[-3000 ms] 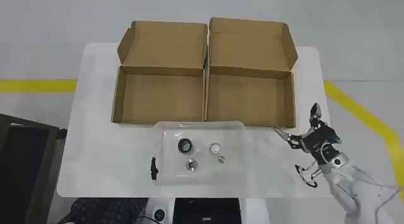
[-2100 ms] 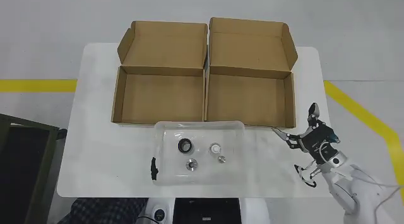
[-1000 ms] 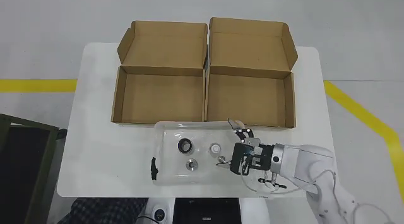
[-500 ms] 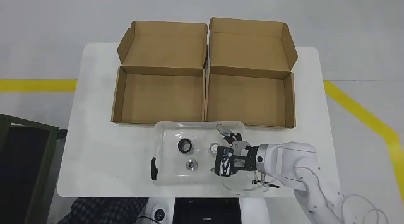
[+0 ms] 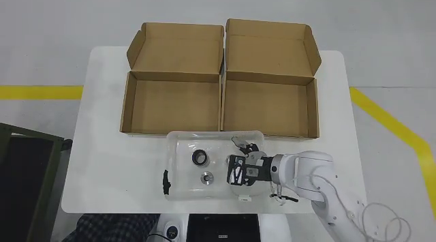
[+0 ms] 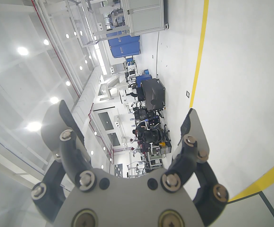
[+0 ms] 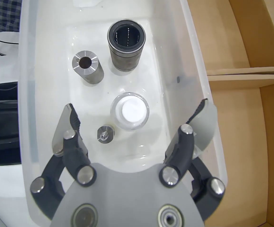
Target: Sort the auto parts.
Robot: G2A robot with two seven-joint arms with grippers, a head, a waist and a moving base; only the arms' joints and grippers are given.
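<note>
The right gripper (image 7: 136, 106) hangs above a clear bin (image 7: 193, 55). Its jaws are spread wide over a white cap (image 7: 130, 112) and a small stud (image 7: 105, 133), though I can't tell which one it is after. A bearing (image 7: 126, 45) and a sleeve (image 7: 87, 66) stand upright beyond, apart from each other. One bin wall is close to one finger. Open boxes (image 5: 172, 106) sit just behind the bin. The left gripper (image 6: 127, 109), also spread, points off into the room.
</note>
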